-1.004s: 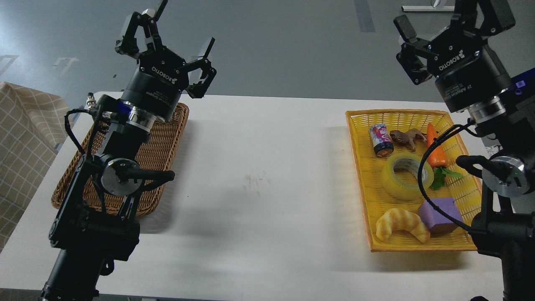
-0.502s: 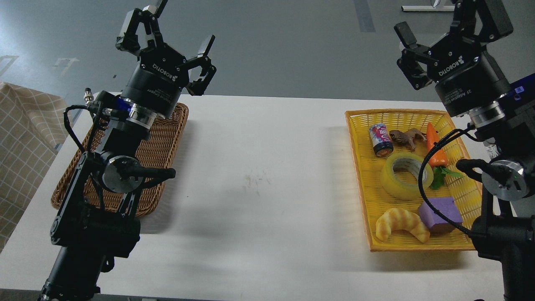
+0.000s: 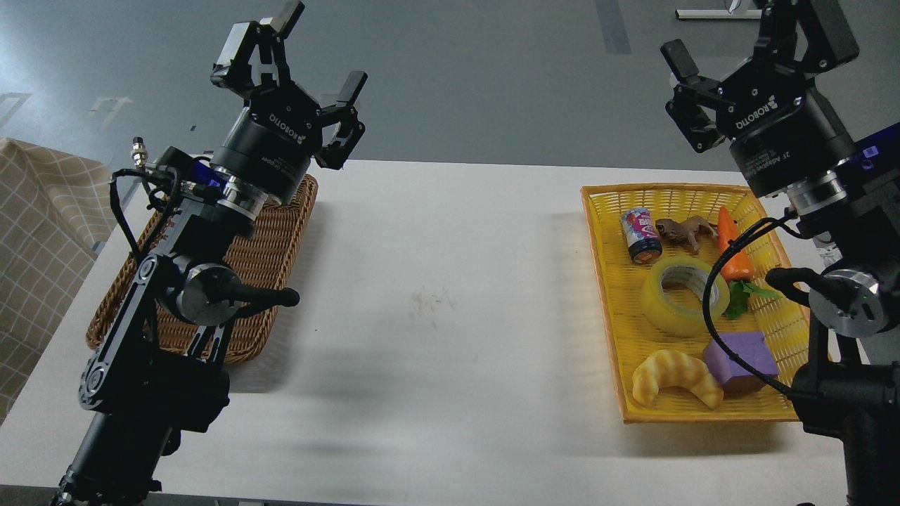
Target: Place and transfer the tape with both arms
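The tape (image 3: 676,296), a wide translucent yellow roll with a grey-white core, lies flat in the middle of the yellow basket (image 3: 606,281) at the right. My right gripper (image 3: 731,39) is raised high above the basket's far end, open and empty; its far finger is partly cut off by the top edge. My left gripper (image 3: 309,63) is raised above the far end of the brown wicker basket (image 3: 274,232) at the left, open and empty. Both are far from the tape.
The yellow basket also holds a small can (image 3: 640,235), a brown toy animal (image 3: 684,230), a toy carrot (image 3: 733,247), a purple block (image 3: 741,360) and a croissant toy (image 3: 676,377). A checked cloth (image 3: 39,239) lies at the left edge. The white table (image 3: 450,295) spans between the baskets.
My left gripper has turned and shifted a little to the right. My right gripper has stayed about where it was. The tape has not moved.
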{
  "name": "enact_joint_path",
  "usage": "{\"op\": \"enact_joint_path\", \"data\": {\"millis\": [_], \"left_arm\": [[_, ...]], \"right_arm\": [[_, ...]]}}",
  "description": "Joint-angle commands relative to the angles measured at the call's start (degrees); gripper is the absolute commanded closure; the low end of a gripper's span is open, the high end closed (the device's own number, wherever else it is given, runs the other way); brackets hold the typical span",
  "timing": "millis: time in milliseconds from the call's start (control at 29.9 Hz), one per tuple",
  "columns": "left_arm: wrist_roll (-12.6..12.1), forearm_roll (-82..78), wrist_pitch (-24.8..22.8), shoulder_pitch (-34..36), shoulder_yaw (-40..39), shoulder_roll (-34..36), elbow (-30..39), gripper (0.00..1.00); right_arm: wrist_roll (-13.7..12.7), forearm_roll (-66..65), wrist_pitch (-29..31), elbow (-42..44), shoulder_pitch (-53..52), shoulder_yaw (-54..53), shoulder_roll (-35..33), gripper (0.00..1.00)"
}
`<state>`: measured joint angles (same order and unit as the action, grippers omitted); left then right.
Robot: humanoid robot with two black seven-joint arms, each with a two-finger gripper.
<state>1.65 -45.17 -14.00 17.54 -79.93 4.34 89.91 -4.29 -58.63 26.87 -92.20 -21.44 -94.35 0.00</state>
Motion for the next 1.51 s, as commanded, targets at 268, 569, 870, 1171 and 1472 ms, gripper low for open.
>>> {"op": "enact_joint_path", "data": {"millis": [268, 569, 870, 1171, 1472], "left_arm": [[0.1, -1.7, -0.3, -1.2, -0.1, 0.1, 0.0, 0.01], [0.1, -1.8, -0.4, -1.3, 0.0, 0.3, 0.0, 0.01], [0.2, -1.8, 0.1, -1.0, -0.1, 0.1, 0.0, 0.01], [0.2, -1.8, 0.2, -1.0, -0.2, 0.1, -0.1, 0.01], [0.1, -1.7, -0.2, -0.6, -0.1, 0.1, -0.1, 0.01]], "right_arm": [[0.0, 0.0, 0.0, -0.1, 0.2, 0.0, 0.0, 0.00], [0.0, 0.0, 0.0, -0.2, 0.6, 0.0, 0.0, 0.00], [0.0, 0.0, 0.0, -0.4, 1.4, 0.0, 0.0, 0.00], [0.0, 0.0, 0.0, -0.4, 1.4, 0.1, 0.0, 0.00], [0.1, 0.0, 0.0, -0.4, 1.3, 0.0, 0.0, 0.00]]}}
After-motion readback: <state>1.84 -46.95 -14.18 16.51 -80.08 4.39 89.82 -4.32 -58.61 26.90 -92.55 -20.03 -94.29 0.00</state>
